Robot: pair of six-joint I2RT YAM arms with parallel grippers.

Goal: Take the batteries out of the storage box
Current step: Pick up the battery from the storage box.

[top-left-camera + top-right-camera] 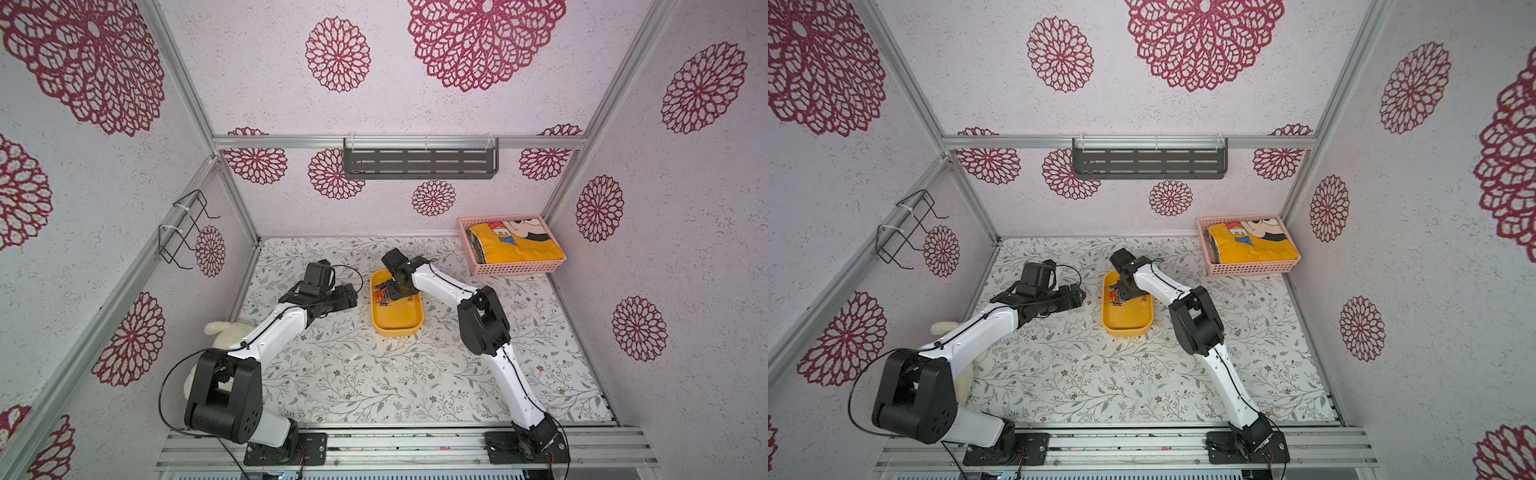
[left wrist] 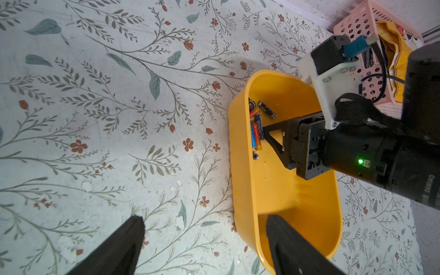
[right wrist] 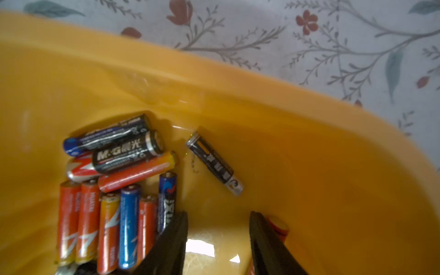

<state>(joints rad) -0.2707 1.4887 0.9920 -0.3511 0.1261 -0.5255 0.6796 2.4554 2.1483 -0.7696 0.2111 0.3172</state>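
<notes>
Right gripper [image 3: 219,217] hovering inside storage box [image 3: 309,142], jaws apart, empty. Batteries [image 3: 114,209] lying heaped just beside one finger, mostly lengthwise along it, on side facing left gripper [image 2: 204,220]; that one hovering outside, jaws wide.

Walls: pale speckled paper [image 1: 266,83], crimson lace rosettes on every side.
Floor: white cloth [image 1: 353,374] with a leafy sprig print.
Far wall: grey slotted shelf [image 1: 419,164].
Left wall: black wire rack [image 1: 183,230].
Frame: aluminium rails [image 1: 291,142].

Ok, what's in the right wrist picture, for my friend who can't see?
Inside a shallow yellow-orange plastic tray, the black right gripper stands open and empty beside a heap of small orange, blue and black batteries; one black battery lies apart.
</notes>
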